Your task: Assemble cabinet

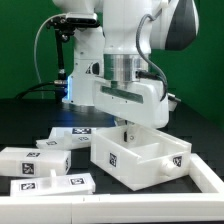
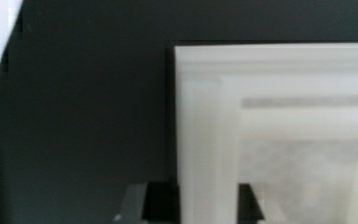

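Note:
The cabinet's open white box (image 1: 150, 160) stands on the dark table, a marker tag on its front right corner. My gripper (image 1: 124, 135) reaches straight down onto the box's back wall. In the wrist view the two dark fingers (image 2: 140, 200) stand one on each side of this white wall (image 2: 202, 120), with the pads against it, so my gripper (image 2: 195, 192) is shut on the wall. Loose white cabinet parts with tags lie at the exterior view's left: a block (image 1: 33, 160), a slab (image 1: 50, 185) in front of it and a slab (image 1: 55, 143) behind.
The marker board (image 1: 82, 131) lies flat behind the loose parts. A white raised border (image 1: 205, 182) runs along the table's front and right. The arm's base and cables (image 1: 60, 60) stand at the back.

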Tool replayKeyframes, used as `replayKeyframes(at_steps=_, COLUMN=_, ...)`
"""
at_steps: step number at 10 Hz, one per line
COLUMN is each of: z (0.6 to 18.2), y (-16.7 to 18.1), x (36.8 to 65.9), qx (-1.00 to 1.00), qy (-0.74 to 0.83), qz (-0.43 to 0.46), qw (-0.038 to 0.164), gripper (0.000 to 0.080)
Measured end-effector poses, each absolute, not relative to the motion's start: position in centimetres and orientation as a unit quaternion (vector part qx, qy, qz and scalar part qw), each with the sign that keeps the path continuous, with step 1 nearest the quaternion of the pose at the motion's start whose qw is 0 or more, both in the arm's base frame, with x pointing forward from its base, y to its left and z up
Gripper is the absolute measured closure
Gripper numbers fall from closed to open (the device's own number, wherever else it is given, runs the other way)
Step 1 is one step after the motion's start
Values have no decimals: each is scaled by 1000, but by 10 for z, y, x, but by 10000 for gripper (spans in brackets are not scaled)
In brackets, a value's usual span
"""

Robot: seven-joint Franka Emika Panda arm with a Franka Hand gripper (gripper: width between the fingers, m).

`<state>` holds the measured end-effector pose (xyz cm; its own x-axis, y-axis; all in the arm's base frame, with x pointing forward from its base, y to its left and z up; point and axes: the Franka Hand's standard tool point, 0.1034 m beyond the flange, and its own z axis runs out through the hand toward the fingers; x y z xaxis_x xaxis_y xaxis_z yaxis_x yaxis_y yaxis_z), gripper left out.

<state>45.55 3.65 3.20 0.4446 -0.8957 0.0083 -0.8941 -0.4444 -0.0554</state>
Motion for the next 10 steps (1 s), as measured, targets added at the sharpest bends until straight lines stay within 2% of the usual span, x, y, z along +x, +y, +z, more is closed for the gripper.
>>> replayKeyframes(at_steps=4, z=28, y=45, x=451, qx=-775, qy=631, qz=-14, qw=27, gripper=709)
replayKeyframes(at_steps=7, z=33, y=41, x=454, qx=-814, qy=580, qz=-7, qw=29, gripper=709)
replayKeyframes(at_steps=10, z=44, y=28, x=463, qx=-897, qy=440, qz=-19, qw=35, gripper=709)
